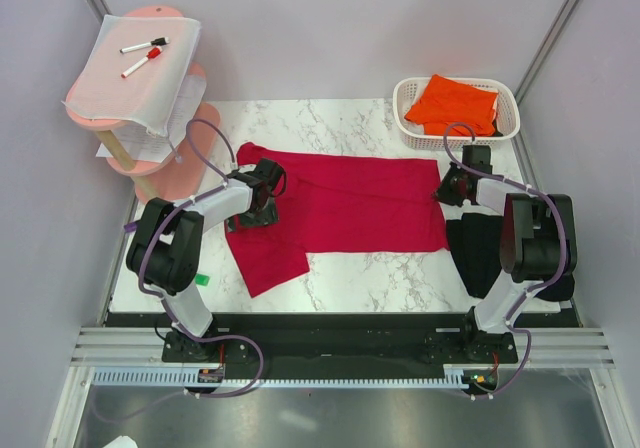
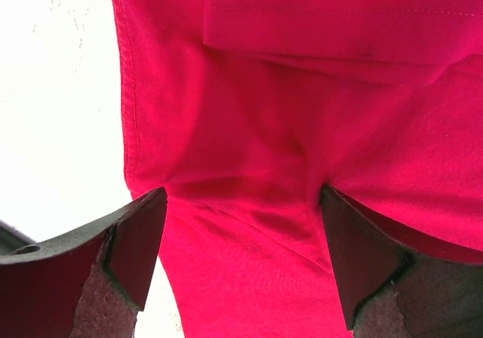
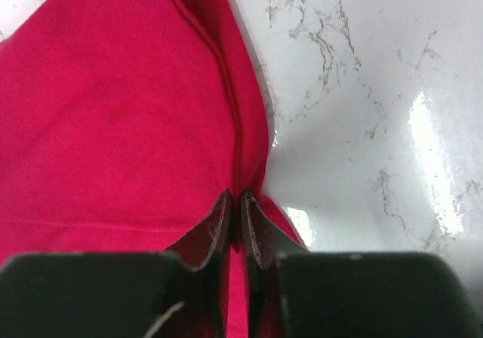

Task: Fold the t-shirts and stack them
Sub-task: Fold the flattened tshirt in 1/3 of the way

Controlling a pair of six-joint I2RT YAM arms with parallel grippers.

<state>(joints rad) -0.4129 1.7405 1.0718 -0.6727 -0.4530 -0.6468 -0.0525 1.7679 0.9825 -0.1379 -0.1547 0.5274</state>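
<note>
A crimson red t-shirt [image 1: 350,208] lies spread across the marble table [image 1: 330,278], one part hanging toward the front left. My left gripper [image 1: 262,190] stands open over its left part, the red fabric [image 2: 249,225] filling the space between its fingers [image 2: 136,240]. My right gripper [image 1: 448,188] is at the shirt's right edge, shut on a pinched fold of the red cloth [image 3: 113,127]. Beside the right arm a black t-shirt [image 1: 478,250] rests on the table. An orange t-shirt [image 1: 452,105] sits in the white basket [image 1: 508,118].
A pink tiered stand [image 1: 150,158] at the back left carries a white sheet [image 1: 140,73] with two marker pens [image 1: 145,45]. A small green tag [image 1: 201,279] lies near the front left. Grey walls close in both sides.
</note>
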